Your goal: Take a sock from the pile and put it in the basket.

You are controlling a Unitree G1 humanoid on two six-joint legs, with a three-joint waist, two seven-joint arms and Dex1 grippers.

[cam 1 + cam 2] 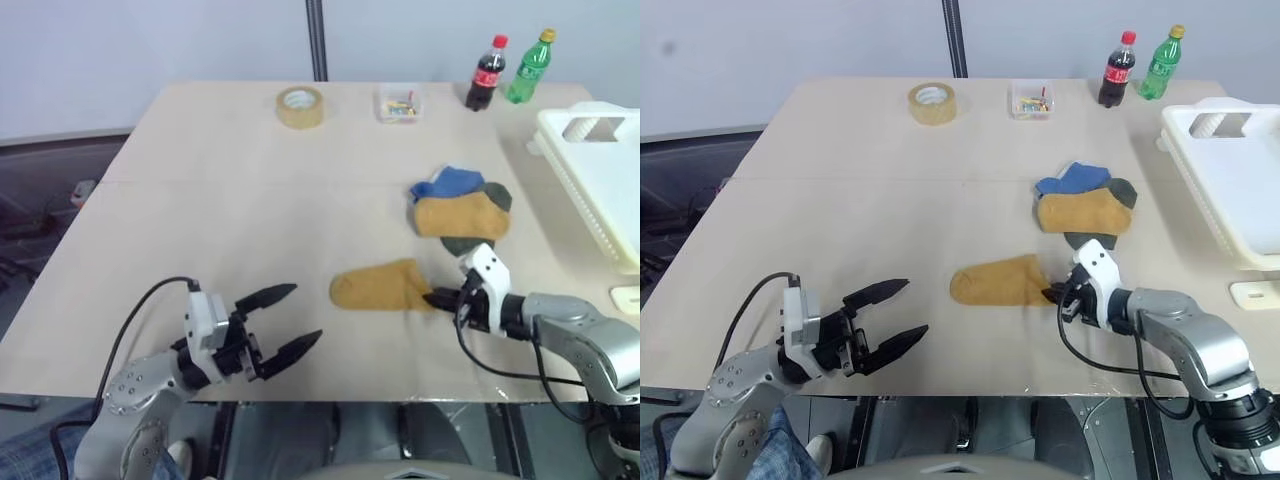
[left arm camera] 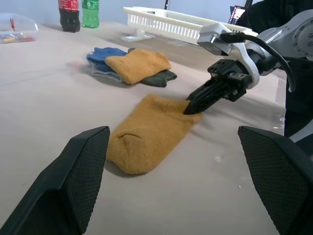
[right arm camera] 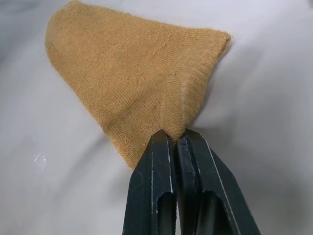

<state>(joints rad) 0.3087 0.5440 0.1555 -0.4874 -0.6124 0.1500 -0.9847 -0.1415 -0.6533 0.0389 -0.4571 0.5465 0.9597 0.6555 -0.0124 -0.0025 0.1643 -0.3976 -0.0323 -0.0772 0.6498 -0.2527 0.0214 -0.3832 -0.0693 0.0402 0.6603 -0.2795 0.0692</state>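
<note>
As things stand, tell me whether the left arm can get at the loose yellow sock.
Probably yes: bare table lies between the open left gripper and the yellow sock. But the right gripper is already shut on its far end.

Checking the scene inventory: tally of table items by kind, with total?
Socks: 4, one loose mustard sock, three in the pile
Bottles: 2, cola bottle, green bottle
Tape roll: 1
Clear box: 1
Basket: 1
Total: 9

Right gripper [image 2: 191, 106] seemingly pinches yellow sock [image 2: 146, 132] (table-flat).
</note>
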